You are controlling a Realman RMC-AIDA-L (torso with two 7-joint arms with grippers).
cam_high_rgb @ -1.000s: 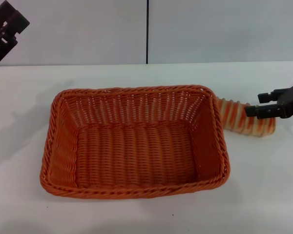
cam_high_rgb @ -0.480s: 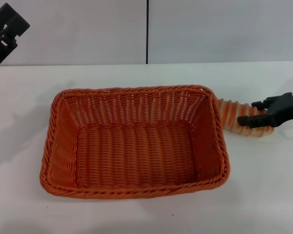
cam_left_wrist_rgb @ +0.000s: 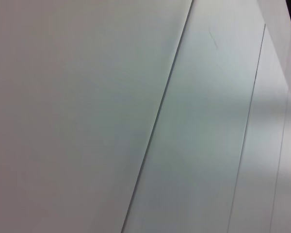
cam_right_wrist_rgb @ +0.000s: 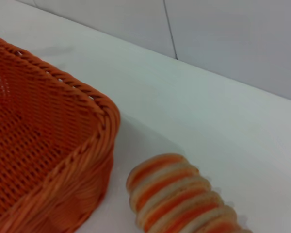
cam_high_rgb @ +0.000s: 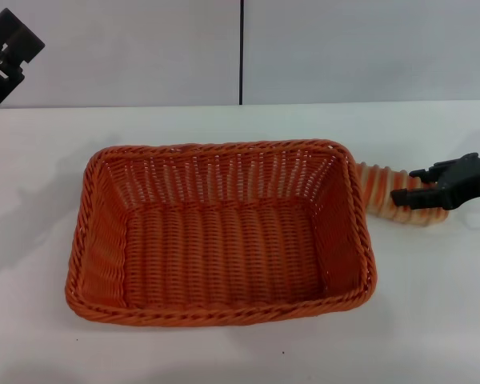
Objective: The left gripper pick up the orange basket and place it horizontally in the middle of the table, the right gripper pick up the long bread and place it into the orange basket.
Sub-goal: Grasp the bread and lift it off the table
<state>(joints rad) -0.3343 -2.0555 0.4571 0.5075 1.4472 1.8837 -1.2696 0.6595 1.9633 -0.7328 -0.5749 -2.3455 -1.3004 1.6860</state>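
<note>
Just one orange basket (cam_high_rgb: 220, 232), one long bread (cam_high_rgb: 392, 194)

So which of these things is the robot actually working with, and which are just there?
Part of the job:
- orange basket, in the middle of the table
- long bread, on the table beside the basket's right end
- right gripper, at the bread
- left gripper, raised at far left

Just there:
- pale wall panels behind the table

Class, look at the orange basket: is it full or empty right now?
Empty. The orange basket shows only bare weave inside; the long bread lies on the table outside its right side, by the right gripper.
</note>
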